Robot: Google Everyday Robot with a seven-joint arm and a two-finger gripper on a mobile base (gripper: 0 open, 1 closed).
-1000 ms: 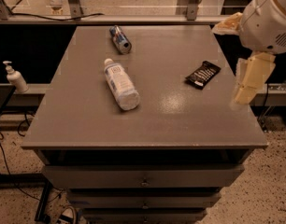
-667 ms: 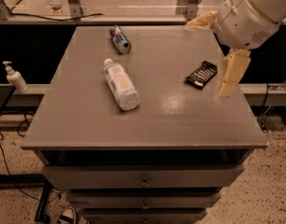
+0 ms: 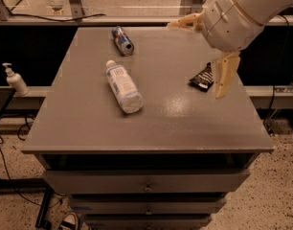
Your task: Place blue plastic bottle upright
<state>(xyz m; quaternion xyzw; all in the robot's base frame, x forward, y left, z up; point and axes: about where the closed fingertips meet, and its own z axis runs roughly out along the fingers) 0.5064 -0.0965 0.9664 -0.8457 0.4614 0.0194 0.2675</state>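
One white-capped bottle (image 3: 122, 86) lies flat, jaws hovering right.

Cream gripper (image 3: 197, 59) above grey table (image 3: 185, 114), pale-blue bottle (image 3: 122, 86)

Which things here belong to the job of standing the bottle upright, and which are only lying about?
For the job:
blue plastic bottle, on its side on the table
hand, open, above the table's right side

Lying about:
metal can, on its side at the back
dark packet, near the right edge
white pump bottle, off the table to the left
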